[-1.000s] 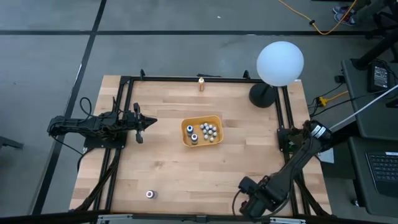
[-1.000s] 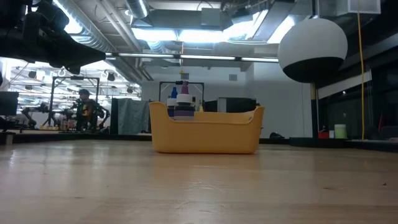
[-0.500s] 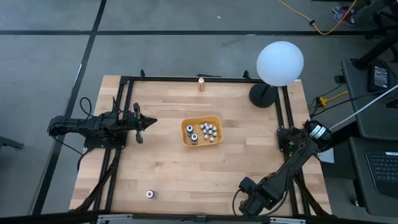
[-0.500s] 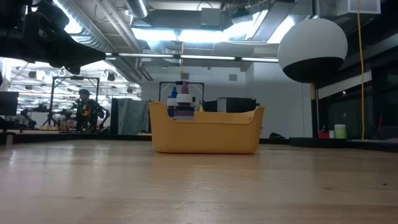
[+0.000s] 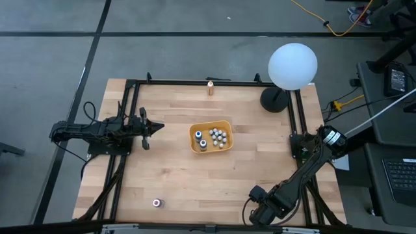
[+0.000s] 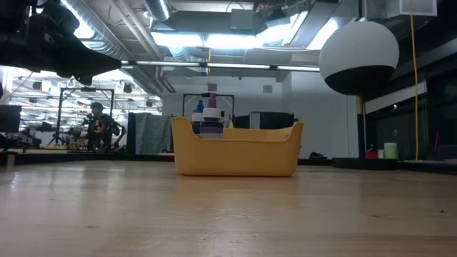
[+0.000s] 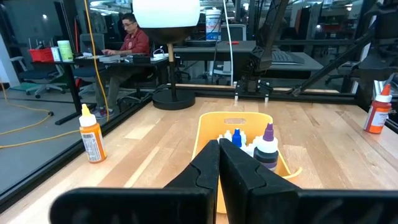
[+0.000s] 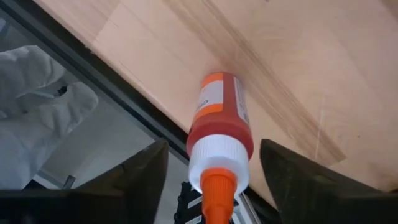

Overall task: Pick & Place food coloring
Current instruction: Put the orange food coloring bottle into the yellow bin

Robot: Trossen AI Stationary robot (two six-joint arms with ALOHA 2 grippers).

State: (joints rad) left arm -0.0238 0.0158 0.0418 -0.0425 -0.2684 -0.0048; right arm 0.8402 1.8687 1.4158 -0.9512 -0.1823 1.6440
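From above, the right gripper (image 5: 266, 211) works at the table's near edge, while the yellow tray (image 5: 211, 136) mid-table holds most food coloring bottles (image 5: 218, 137). The left gripper (image 7: 219, 163), fingers pressed together, waits facing that tray. In the right wrist view, spread fingers (image 8: 146, 177) straddle an orange-capped bottle (image 8: 219, 127), probably ready to pinch.

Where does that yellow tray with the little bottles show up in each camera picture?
High view: the yellow tray sits mid-table.
Low view: the tray stands centre, seen side-on, bottle tops above its rim.
Left wrist view: the tray lies straight ahead, beyond the closed left gripper.
Right wrist view: not in it.
Shared landmark: the white globe lamp.
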